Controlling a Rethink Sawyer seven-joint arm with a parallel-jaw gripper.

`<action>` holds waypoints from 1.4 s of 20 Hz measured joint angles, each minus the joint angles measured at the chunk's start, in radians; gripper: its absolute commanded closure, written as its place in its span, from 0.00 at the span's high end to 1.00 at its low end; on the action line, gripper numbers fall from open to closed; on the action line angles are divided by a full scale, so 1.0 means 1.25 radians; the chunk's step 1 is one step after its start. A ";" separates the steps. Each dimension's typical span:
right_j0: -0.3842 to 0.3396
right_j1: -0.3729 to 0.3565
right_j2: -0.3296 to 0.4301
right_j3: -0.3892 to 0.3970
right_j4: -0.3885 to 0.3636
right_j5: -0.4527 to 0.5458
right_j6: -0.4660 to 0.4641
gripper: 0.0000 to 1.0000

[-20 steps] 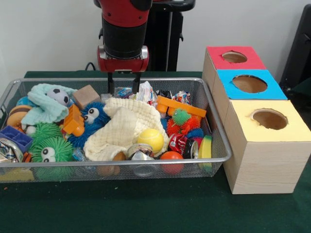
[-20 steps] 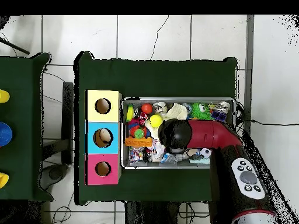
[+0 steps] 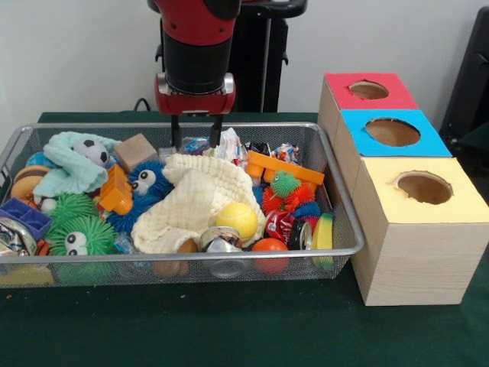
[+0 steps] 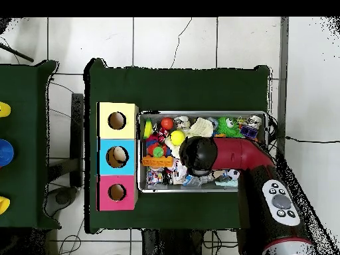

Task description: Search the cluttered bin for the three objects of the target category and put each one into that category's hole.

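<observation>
The silver wire-mesh bin (image 3: 183, 254) is full of toys and also shows in the overhead view (image 4: 202, 113). My gripper (image 3: 195, 138) hangs over the middle of the bin, open and holding nothing. Its fingertips (image 3: 175, 136) stand well above a cream cloth (image 3: 195, 200). In the overhead view the arm's head (image 4: 197, 155) hides the gripper. A yellow ball (image 3: 237, 219), an orange ball (image 3: 269, 248) and a small soccer ball (image 3: 95, 151) lie in the bin.
Three wooden boxes stand right of the bin, each with a hole in its top: red (image 3: 368, 89), blue (image 3: 392, 131), yellow (image 3: 424, 187). Also in the bin: a blue fuzzy toy (image 3: 144, 183), green fuzzy toys (image 3: 80, 235), a wooden block (image 3: 136, 151), an orange tray (image 3: 283, 167), a can (image 3: 281, 225).
The arm has shifted only very slightly over the middle of the bin. Nothing in the bin has moved and the gripper is still open.
</observation>
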State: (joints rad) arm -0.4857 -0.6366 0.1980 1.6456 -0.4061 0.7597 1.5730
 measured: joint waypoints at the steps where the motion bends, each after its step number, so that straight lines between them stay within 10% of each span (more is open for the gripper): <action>1: 0.000 0.000 0.000 0.000 0.000 0.000 0.000 1.00; 28: 0.221 -0.046 -0.088 0.118 0.004 -0.100 0.001 1.00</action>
State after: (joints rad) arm -0.2093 -0.6943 0.0882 1.7935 -0.4012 0.6342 1.5740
